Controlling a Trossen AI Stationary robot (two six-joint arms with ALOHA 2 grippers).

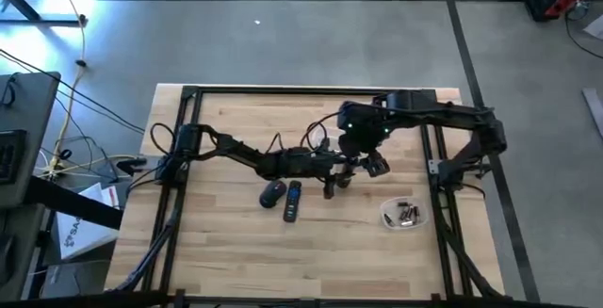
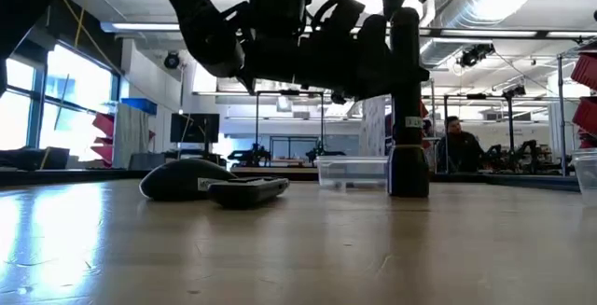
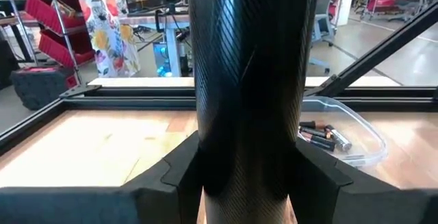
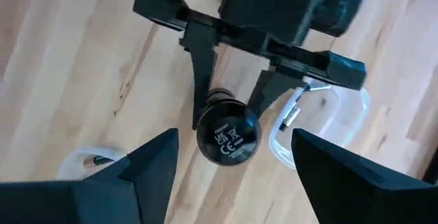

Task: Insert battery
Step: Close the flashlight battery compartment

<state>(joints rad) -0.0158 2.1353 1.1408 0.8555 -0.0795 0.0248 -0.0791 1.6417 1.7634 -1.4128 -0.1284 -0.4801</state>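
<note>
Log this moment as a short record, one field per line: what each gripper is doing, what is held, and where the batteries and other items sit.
held item: black cylinder, a flashlight by its look, standing upright on the table
left gripper: shut on the cylinder's sides
right gripper: open, above the cylinder's top end, holding nothing
batteries: lying in a clear container, apart from the cylinder
other items: remote control and a dark rounded object, side by side on the table

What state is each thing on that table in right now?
Black cylindrical flashlight: upright on the table, gripped.
Left tool: shut on the flashlight.
Right tool: open, above the flashlight.
Clear plastic tray: holds loose batteries.
Black remote control: lying flat.
Dark computer mouse: lying untouched.
</note>
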